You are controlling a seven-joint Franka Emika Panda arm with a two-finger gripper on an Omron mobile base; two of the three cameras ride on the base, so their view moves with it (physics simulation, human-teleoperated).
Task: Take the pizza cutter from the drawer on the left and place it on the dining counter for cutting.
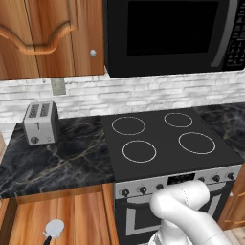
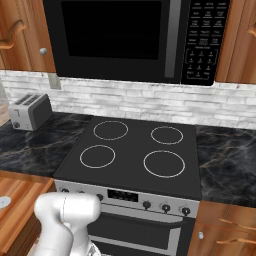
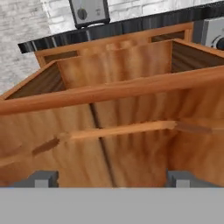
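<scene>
The drawer (image 1: 72, 215) stands pulled out at the lower left, below the worktop, with plain wood inside. In it lies the pizza cutter (image 1: 53, 228), a pale round wheel on a short dark handle; the edge of its wheel (image 2: 2, 202) peeks in at the left of the right base view. In the hand view my gripper (image 3: 112, 179) is open, its fingertips (image 3: 41, 178) wide apart with nothing between them, low in front of the drawer (image 3: 113, 89). The drawer's front panel hides its floor there. The dining counter is out of view.
A silver toaster (image 1: 41, 123) stands on the narrow black marble worktop (image 1: 72, 153). To its right is the black stove (image 1: 167, 139) with knobs along its front, and a microwave (image 1: 172, 33) hangs above. A curved wooden moulding (image 3: 118, 130) crosses the wood panel in front of the gripper.
</scene>
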